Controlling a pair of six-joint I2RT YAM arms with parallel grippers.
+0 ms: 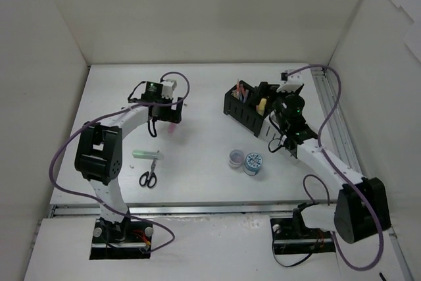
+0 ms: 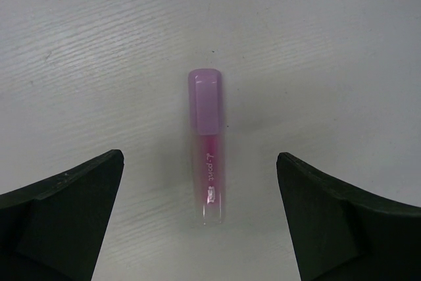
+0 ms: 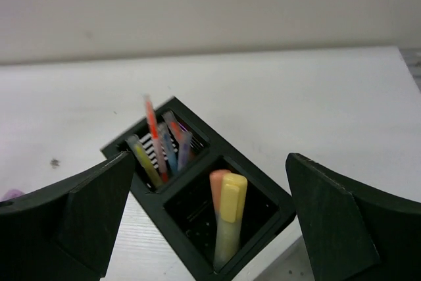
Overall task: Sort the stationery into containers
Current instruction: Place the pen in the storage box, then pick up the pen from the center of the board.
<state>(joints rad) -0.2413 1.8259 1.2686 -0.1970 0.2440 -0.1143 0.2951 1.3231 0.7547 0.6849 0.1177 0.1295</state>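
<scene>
We hold left gripper agape over pink highlighter, cap toward 12 o'clock | our right gripper gapes above black organizer

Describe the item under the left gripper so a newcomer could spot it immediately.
On the left half of the white table, look beneath the left gripper, whose fingers are spread wide. Lying flat between them is a pink highlighter with a lilac cap; the pale green highlighter beside the scissors is the only other loose one.
</scene>
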